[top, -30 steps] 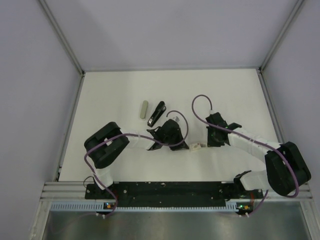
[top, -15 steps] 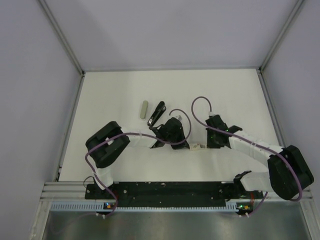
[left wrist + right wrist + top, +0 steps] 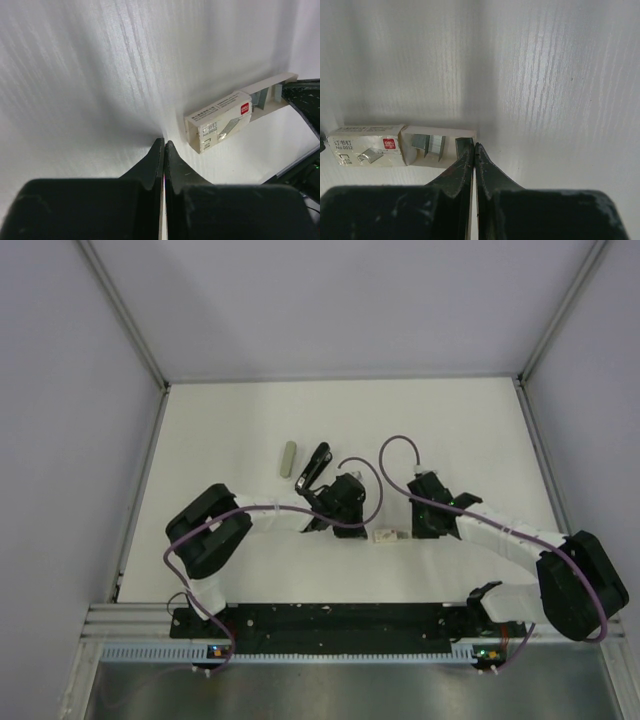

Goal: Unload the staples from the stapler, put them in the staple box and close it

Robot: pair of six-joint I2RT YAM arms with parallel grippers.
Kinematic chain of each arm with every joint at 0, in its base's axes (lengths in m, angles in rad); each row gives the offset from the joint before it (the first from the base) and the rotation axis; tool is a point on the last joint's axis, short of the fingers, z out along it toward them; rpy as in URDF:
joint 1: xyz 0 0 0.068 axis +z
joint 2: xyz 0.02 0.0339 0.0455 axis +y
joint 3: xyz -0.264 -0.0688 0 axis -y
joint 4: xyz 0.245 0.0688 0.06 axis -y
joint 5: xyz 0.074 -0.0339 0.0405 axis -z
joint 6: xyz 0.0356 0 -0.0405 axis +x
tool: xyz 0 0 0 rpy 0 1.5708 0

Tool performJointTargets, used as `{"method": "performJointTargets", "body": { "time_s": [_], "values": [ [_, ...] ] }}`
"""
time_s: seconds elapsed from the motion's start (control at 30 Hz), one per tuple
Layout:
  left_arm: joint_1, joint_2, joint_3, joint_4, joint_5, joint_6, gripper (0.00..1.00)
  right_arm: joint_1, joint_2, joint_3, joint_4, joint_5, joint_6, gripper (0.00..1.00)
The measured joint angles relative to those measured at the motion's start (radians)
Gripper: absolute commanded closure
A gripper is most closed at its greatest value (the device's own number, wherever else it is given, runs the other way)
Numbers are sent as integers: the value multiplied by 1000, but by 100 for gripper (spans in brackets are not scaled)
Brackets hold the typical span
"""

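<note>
The black stapler (image 3: 313,468) lies slanted on the white table, behind my left gripper (image 3: 352,520); neither wrist view shows it. The left gripper (image 3: 164,142) is shut and empty, its tips low over the table just left of a small white staple box (image 3: 217,122). The box (image 3: 386,536) lies between the two grippers, and its inner tray (image 3: 437,145), slid out, holds strips of staples. My right gripper (image 3: 410,530) is shut, its tips (image 3: 474,145) at the right end of that tray.
A grey oblong bar (image 3: 288,458) lies left of the stapler. Purple cables loop over both wrists. Grey walls with metal posts enclose the table on three sides. The arm bases and a metal rail (image 3: 330,620) run along the near edge.
My right gripper has moved a little to the left, and the staple box has shifted slightly left with it. My left gripper's tips have moved slightly to the left.
</note>
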Motion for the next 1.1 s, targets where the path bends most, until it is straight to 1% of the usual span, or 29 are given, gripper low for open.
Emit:
{"method": "performJointTargets", "body": {
  "time_s": [0.17,0.3,0.8,1.1],
  "values": [
    [0,0,53,-121,-47,68,100,12,0,0,0,14,8,100],
    [0,0,72,-174,-61,96,100,26,0,0,2,27,16,100],
    [-16,13,101,-218,-75,100,100,94,0,0,60,26,86,100],
    [-31,38,133,-220,-75,100,100,119,1,0,69,12,95,100]
  ]
}}
